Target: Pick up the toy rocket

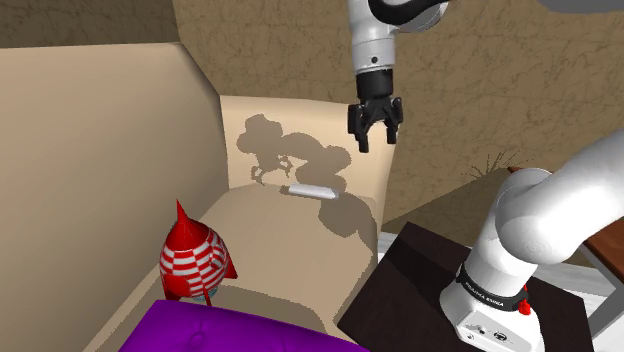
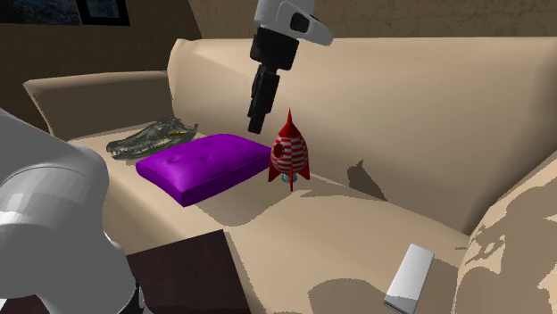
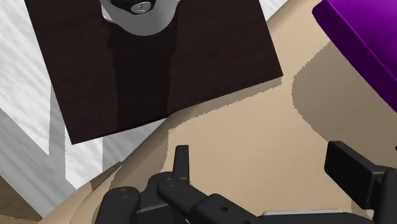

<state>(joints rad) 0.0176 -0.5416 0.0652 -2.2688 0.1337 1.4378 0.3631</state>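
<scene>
While the all-black two-finger gripper (image 1: pixel 375 136) hangs in the air above the beige sofa (image 1: pixel 290 250), its fingers stand well apart and nothing is between them. The wrist view confirms this: the two black fingers (image 3: pixel 181 160) are spread wide over bare beige seat, with no object in the gap.

The red-and-white striped toy rocket (image 1: pixel 195 255) stands upright on the sofa seat, nose pointing up, on its red fins close to the backrest. It is just beside the edge of a flat purple tufted cushion (image 1: pixel 230 330) that lies on the seat; whether the two touch I cannot tell. In the shoulder view the rocket sits at the lower left, well apart from the gripper, which is high at the upper middle.

A small flat white bar (image 1: pixel 312 190) lies on the seat near the far armrest, below the gripper in the shoulder view. In the second exterior view a grey-green toy crocodile (image 2: pixel 152 140) lies on the seat on the far side of the cushion from the rocket.

The dark brown box-shaped stand (image 1: pixel 400 290) abuts the front of the sofa and carries the base of the white arm (image 1: pixel 530 230).
</scene>
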